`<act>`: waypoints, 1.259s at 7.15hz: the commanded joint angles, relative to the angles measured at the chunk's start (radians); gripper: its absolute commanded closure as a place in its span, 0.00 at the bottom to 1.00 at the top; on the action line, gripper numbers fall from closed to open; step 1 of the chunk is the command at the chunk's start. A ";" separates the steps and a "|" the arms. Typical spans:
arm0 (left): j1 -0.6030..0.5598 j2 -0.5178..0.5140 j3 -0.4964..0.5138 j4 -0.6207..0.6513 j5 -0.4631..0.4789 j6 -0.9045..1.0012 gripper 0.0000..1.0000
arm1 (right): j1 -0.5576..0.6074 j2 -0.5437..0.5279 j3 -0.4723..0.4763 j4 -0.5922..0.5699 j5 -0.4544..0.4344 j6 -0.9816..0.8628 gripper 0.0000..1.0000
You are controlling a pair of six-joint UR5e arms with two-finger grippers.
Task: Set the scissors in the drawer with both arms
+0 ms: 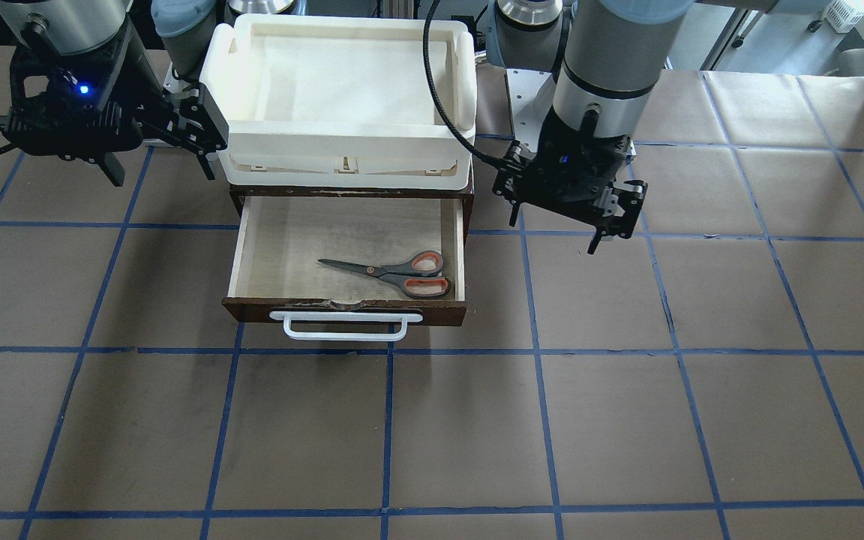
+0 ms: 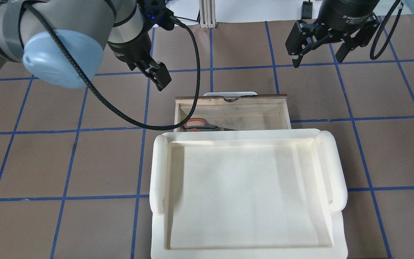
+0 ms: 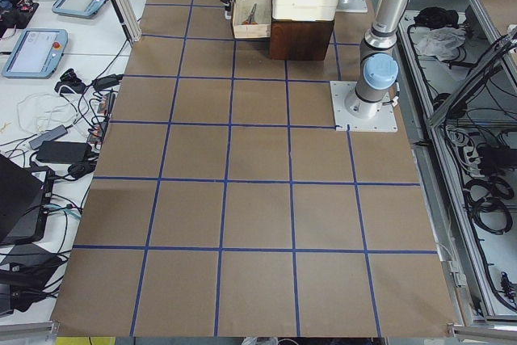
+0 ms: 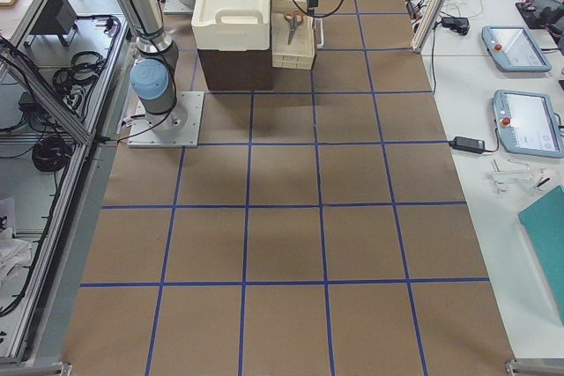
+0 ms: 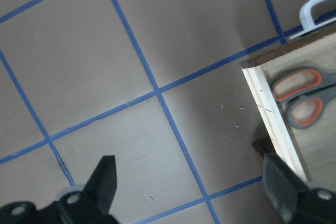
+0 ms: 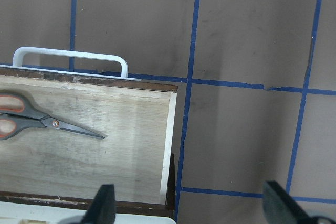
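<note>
The pulled-out drawer (image 1: 235,251) holds one pair of scissors (image 1: 394,271), lying flat near its front wall with the handles toward the robot's left. One cream tray (image 1: 342,139) sits above the drawer's back. Two grippers hang spread wide and grip nothing: the right gripper (image 2: 317,62), lettered "2F Adaptive", and the left gripper (image 1: 553,234).

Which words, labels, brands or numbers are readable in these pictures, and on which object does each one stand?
"2F Adaptive": white print on the right gripper body, overhead view; the letters after it are too blurred to read.
Pendant screens beside the table: too small to read.
Scissors, drawer, white tray: no text visible.
</note>
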 commanded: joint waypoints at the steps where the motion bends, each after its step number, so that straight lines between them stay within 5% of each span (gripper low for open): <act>1: 0.109 0.018 -0.012 -0.012 -0.001 -0.044 0.00 | 0.000 0.001 0.000 0.000 0.000 0.000 0.00; 9: 0.157 0.130 -0.110 -0.032 -0.036 -0.291 0.00 | 0.000 0.001 0.000 -0.002 0.000 0.000 0.00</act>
